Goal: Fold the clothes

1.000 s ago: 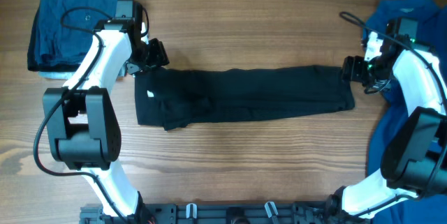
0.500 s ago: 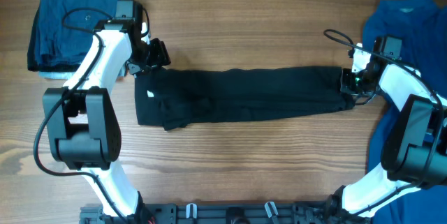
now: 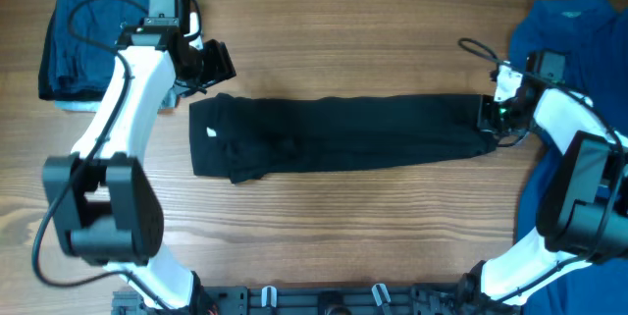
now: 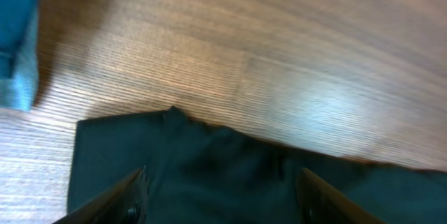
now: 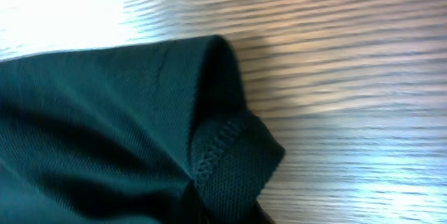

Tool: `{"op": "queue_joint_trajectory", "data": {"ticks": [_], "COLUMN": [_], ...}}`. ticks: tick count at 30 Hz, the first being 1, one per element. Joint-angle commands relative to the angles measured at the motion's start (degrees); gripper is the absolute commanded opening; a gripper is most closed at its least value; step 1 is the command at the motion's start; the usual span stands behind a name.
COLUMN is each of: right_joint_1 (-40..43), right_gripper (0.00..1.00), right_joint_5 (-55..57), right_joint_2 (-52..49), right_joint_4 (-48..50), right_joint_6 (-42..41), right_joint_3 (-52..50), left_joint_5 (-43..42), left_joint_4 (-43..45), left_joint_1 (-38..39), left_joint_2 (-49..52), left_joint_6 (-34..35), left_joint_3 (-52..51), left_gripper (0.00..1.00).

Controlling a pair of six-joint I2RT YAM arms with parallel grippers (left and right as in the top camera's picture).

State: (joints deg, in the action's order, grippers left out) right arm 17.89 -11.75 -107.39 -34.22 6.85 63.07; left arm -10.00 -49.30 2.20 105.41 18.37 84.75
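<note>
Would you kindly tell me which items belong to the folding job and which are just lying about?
In use: black polo, right claw pinching its end, left claw open by its other end.
Lying about: folded navy garment, bright blue shirt.

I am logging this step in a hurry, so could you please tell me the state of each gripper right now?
Left gripper: open, holding nothing.
Right gripper: shut on the end of the long folded black fabric shirt.

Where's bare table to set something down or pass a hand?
Free: table strip beyond the black polo, and the strip between polo and base rail. Crowded: left end, navy stack and left gripper; right end, blue shirt and right gripper pinching the polo.
</note>
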Motion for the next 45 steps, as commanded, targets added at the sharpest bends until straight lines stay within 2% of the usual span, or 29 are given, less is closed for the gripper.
{"op": "queue_joint_trajectory", "data": {"ticks": [1, 6, 11, 17, 20, 24, 31, 37, 45], "right_joint_1": [4.5, 9.5, 8.8, 2.6, -0.5, -5.9, -15.9, -26.4, -34.2], "right_gripper": [0.04, 0.04, 0.04, 0.04, 0.04, 0.04, 0.04, 0.04, 0.04], "right_joint_5": [1.9, 1.8, -0.4, -0.8, -2.3, -9.9, -11.4, -7.5, -3.0], "right_joint_2": [-1.8, -1.8, -1.5, -1.0, -0.8, -0.8, -0.8, -1.1, -1.2], "right_joint_4": [-3.5, -7.6, -14.4, -32.6, -37.3, -40.8, -40.1, -32.1, -23.6], "right_joint_6": [-0.8, 0.6, -0.8, -4.4, -7.7, -10.5, -15.2, -19.3, -19.5], "right_joint_3": [6.2, 11.4, 17.0, 28.9, 30.8, 30.8, 30.3, 27.4, 21.5], "left_joint_5": [-0.9, -0.9, 2.7, 3.4, 3.4, 3.4, 3.4, 3.4, 3.4], "left_joint_4": [-0.9, -3.6, -5.5, -5.8, -5.8, -5.8, -5.8, -5.8, -5.8], "left_joint_1": [0.1, 0.1, -0.5, -1.8, -1.8, -1.8, -1.8, -1.8, -1.8], "left_joint_2": [-3.8, -4.3, -4.3, -4.3, -4.3, -4.3, -4.3, -4.3, -4.3], "left_joint_6": [0.1, 0.2, 0.3, 0.3, 0.3, 0.3, 0.3, 0.3, 0.3], "left_joint_3": [0.8, 0.8, 0.8, 0.8, 0.8, 0.8, 0.8, 0.8, 0.8], "left_gripper": [0.70, 0.76, 0.78, 0.83, 0.86, 0.89, 0.91, 0.92, 0.92]}}
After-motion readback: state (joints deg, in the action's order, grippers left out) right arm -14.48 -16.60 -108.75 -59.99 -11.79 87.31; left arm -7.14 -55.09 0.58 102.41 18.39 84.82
